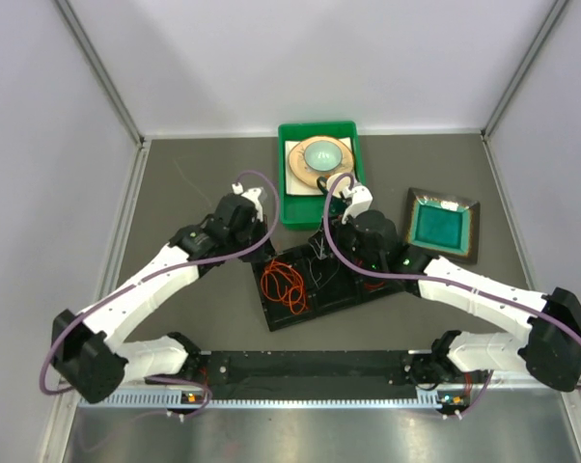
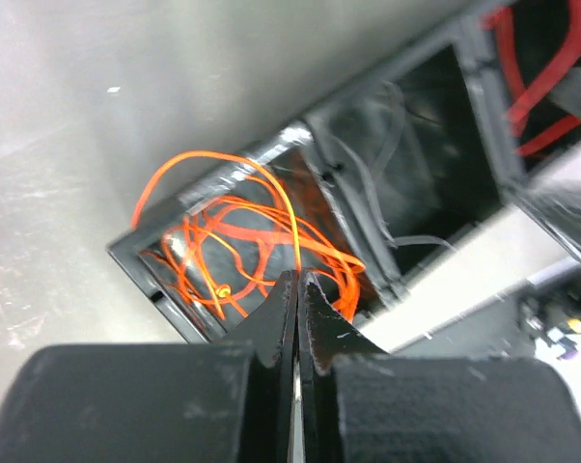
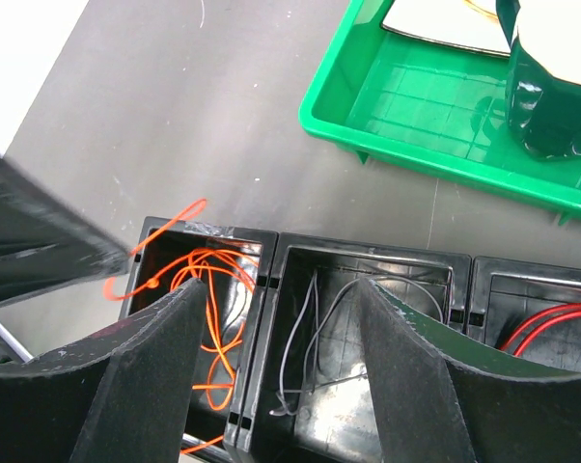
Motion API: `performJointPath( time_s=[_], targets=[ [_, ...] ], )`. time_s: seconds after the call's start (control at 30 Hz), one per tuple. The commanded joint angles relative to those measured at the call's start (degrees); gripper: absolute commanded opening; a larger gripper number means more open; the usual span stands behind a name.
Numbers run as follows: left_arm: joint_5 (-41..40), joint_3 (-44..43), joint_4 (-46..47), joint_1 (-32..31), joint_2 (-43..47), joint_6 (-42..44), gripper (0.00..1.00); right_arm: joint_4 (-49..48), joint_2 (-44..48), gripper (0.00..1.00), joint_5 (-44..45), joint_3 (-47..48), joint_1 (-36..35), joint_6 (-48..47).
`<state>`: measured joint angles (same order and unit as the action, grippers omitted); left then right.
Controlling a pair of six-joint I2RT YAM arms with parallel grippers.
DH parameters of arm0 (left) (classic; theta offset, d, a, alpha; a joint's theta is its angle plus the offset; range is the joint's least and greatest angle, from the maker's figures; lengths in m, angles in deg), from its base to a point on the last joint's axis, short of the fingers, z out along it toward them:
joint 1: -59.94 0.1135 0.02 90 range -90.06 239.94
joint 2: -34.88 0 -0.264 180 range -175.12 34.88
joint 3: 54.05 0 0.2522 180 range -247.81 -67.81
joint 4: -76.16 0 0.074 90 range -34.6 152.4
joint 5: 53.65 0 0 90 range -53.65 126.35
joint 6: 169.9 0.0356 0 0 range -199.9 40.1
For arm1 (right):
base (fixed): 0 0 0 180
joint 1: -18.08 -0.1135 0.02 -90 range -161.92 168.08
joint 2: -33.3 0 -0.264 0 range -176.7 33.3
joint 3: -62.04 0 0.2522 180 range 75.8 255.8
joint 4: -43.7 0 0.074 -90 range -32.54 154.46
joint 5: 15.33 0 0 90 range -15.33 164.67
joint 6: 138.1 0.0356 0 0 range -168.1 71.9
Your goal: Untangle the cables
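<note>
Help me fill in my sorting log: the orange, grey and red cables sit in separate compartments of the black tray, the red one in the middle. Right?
Not quite: the right wrist view shows the grey cable in the middle compartment of the black tray. The red cable sits at one end, the orange cable at the other, all separate.

Top external: high over the near edge, facing down on the whole table (image 1: 194, 193).
Left wrist: close above the orange cable (image 2: 223, 251) in the black tray (image 2: 126, 253).
Right wrist: close, steeply down on the same tray and cable.
</note>
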<state>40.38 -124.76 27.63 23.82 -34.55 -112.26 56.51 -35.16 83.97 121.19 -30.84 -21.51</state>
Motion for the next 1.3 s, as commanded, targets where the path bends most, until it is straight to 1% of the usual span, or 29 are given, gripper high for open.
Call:
performJointPath(
  time_s=[0.0, 0.23, 0.4, 0.5, 0.7, 0.73, 0.8, 0.93, 0.97, 1.0, 1.1, 1.13, 1.27],
  targets=[
    [6.7, 4.3, 2.7, -0.2, 5.8, 1.1, 0.00, -2.9, 0.0, 0.64, -0.3, 0.0, 0.7, 0.0],
    [11.6, 12.0, 7.2, -0.3, 10.0, 0.9, 0.00, -3.1, -0.4, 0.63, -0.8, -0.2, 0.7, 0.0],
    [16.0, 16.2, 8.6, -1.0, 7.3, 1.2, 0.00, -3.2, -0.4, 0.63, -1.0, -0.5, 0.7, 0.3],
    [14.3, 17.1, 8.5, -2.9, 5.4, 1.5, 0.00, -3.4, -0.4, 0.63, -1.0, -0.6, 0.7, 0.4],
    [9.9, 18.2, 10.1, -3.1, 0.9, -0.1, 0.00, -3.8, -1.0, 0.63, -1.6, -0.6, 0.7, 0.7],
    [9.6, 18.2, 11.3, -3.1, -0.6, -0.3, 0.00, -3.7, -1.0, 0.59, -1.7, -0.4, 0.7, 0.7],
    [9.5, 18.0, 12.7, -3.1, -2.3, -0.4, 0.00, -3.0, -0.8, 0.59, -1.9, -0.1, 0.7, 0.7],
    [9.2, 14.4, 12.6, -3.2, -4.1, 0.6, 0.00, -2.2, -0.1, 0.60, -0.7, -0.1, 0.7, 0.4],
    [9.2, 13.5, 11.0, -3.2, -4.2, 1.2, 0.03, -2.3, 0.3, 0.60, -0.5, -0.3, 0.7, 0.5],
    [8.6, 12.6, 10.2, -3.2, -4.0, 1.6, 0.22, -2.1, 0.2, 0.60, -0.4, -0.3, 0.7, 0.4],
    [8.0, 9.6, 7.5, -3.2, -1.2, 3.2, 0.38, -2.0, 0.4, 0.60, -0.1, -0.3, 0.7, 0.6],
    [8.1, 7.9, 6.9, -3.2, -0.5, 3.6, 0.45, -2.0, 0.4, 0.61, 0.0, -0.3, 0.7, 0.7],
    [7.8, 3.1, 2.4, -3.2, 0.7, 5.0, 0.47, -2.4, 0.3, 0.61, -0.2, -0.3, 0.7, 0.9]
  ],
)
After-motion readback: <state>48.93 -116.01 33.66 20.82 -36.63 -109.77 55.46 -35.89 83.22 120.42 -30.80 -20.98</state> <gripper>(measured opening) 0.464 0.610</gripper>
